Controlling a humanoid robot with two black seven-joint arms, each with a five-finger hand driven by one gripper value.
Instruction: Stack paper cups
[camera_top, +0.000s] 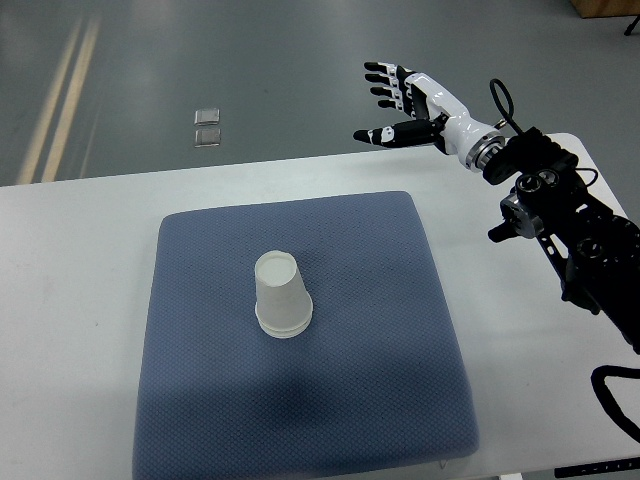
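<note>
Cup stack: I see white paper cups (281, 294) nested together, upside down on the blue-grey pad (300, 420), a little toward 9 o'clock from the pad's middle.
Which way it points: the closed base faces up at my camera and leans slightly toward 11 o'clock; the rims sit on the pad at the 5 o'clock end, where I can make out at least two rolled edges layered together.
Long axis: close to vertical, so from above it reads as a short tapered shape running from 11 to 5 o'clock.
Pad: a square cushion with a fine textured weave, lying on the white table (70, 300) and covering most of the middle of it.
Right hand (408, 100): black and white, raised over the far table edge at about 1 o'clock from the cups, with the palm turned toward 9 o'clock.
Fingers: four fingers (383, 84) are spread apart and reach toward 9 o'clock, the thumb juts out below them, and nothing is held.
Right arm (570, 230): it enters from the 3 o'clock edge and angles up toward 11 o'clock, black joints and cables showing along it.
Cups versus fingers: well apart; the stack lies toward 7 o'clock from the fingertips, with bare pad and table between them.
Floor: grey, with two small clear square pieces (208, 127) beyond the table at 12 o'clock.
</note>
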